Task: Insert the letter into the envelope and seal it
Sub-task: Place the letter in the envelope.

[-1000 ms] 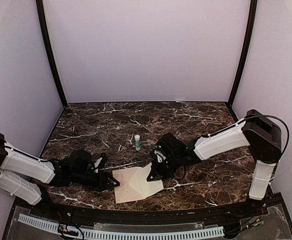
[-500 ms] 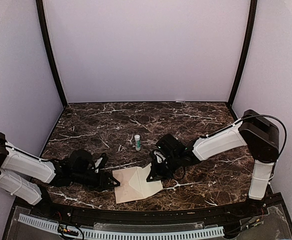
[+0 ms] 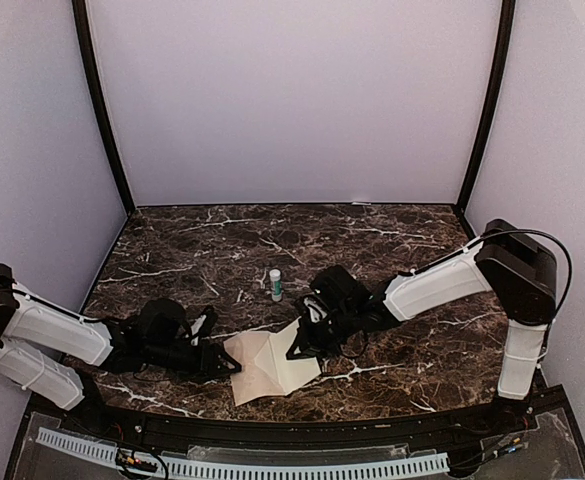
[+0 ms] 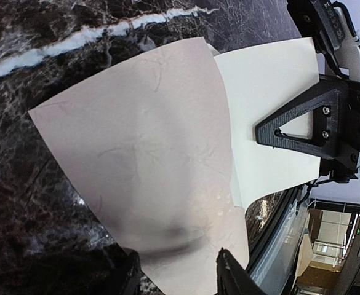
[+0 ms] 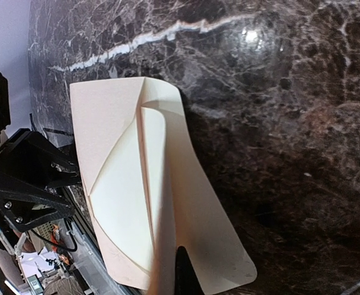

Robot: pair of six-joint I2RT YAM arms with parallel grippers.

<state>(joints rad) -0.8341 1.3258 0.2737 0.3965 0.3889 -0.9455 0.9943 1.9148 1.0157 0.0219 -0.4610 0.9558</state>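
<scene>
Top external view: the left arm lies low over the marble table (image 3: 192, 250), its white links reaching in from the left edge and its dark wrist almost level with the surface; the left gripper (image 3: 223, 365) ends at the left edge of the envelope (image 3: 260, 372), which sits near the front middle of the table, between the two arms; the right arm rises at the right edge and bends at a dark elbow; its white forearm slopes down and leftward to a wrist tipped toward the paper; the right gripper (image 3: 295, 345) meets the envelope's right-hand side, which is raised off the table and curls up toward it. Left wrist view: the left fingers (image 4: 229, 279) stand apart, the envelope's near edge running between them. Right wrist view: the right jaws are pinched together on the raised flap side; diagonal fold lines show on the flat part; whether the letter lies inside cannot be told. A small white tube (image 3: 275, 284) stands behind the envelope, apart from it.
</scene>
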